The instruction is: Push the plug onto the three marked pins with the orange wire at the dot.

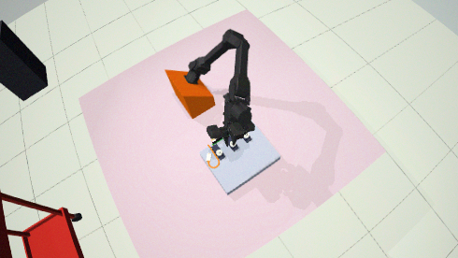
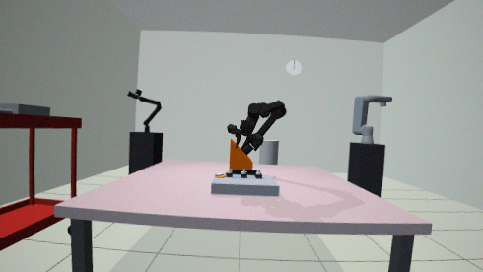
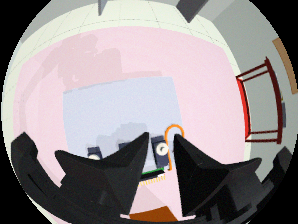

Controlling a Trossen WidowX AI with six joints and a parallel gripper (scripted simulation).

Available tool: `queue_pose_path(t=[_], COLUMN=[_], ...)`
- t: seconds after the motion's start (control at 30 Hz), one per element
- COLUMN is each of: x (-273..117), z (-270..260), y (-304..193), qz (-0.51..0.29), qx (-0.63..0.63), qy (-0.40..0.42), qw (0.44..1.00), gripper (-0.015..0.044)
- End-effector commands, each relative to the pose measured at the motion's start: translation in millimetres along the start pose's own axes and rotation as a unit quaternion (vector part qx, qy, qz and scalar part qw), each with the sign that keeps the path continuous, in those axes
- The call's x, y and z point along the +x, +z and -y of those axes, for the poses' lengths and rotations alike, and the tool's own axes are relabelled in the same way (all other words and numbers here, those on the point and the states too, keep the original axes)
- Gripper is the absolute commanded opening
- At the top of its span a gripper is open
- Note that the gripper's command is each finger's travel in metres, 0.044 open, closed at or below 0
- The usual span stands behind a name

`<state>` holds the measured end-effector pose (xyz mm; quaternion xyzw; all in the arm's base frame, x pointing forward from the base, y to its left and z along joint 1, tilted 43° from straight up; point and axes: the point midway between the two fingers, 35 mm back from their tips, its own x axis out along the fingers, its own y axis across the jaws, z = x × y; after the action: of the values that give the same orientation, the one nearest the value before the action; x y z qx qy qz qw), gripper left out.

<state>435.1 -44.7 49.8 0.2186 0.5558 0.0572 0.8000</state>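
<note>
The pale holder plate (image 1: 248,164) (image 2: 244,188) (image 3: 120,107) carries dark servos with white horns; the end servo (image 1: 219,152) (image 3: 161,148) has an orange lead (image 1: 214,167) (image 3: 174,126) looped beside it. A small white piece, apparently the plug (image 1: 208,157), lies on the plate by the loop; in the wrist view it is not visible, perhaps behind a finger. Gold pins (image 3: 152,181) stick out along the plate's arm-side edge, beside a green strip (image 3: 156,171). The band and dot are too small to tell. My gripper (image 3: 161,137) is partly open and empty, above the servo end of the plate.
The orange wedge-shaped arm base (image 1: 200,100) (image 2: 240,158) stands behind the plate on the pink table top (image 1: 154,187) (image 2: 148,197). A red cart (image 1: 51,234) (image 2: 34,214) stands off the table at the left. The arm's shadow falls to the plate's right.
</note>
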Motion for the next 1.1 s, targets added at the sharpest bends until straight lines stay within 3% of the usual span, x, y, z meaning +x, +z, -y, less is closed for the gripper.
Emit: queue_pose_path(t=[0.0, 0.6, 1.07], x=[20.8, 100.7, 125.3], z=[18.4, 78.2, 72.9], y=[-8.4, -70.3, -84.9], qz=[-0.049, -0.252, -0.261], qx=[0.045, 0.242, 0.252], qy=[0.014, 0.084, 0.088], qw=[0.998, 0.933, 0.928], gripper=[0.0115, 0.0115, 0.0115])
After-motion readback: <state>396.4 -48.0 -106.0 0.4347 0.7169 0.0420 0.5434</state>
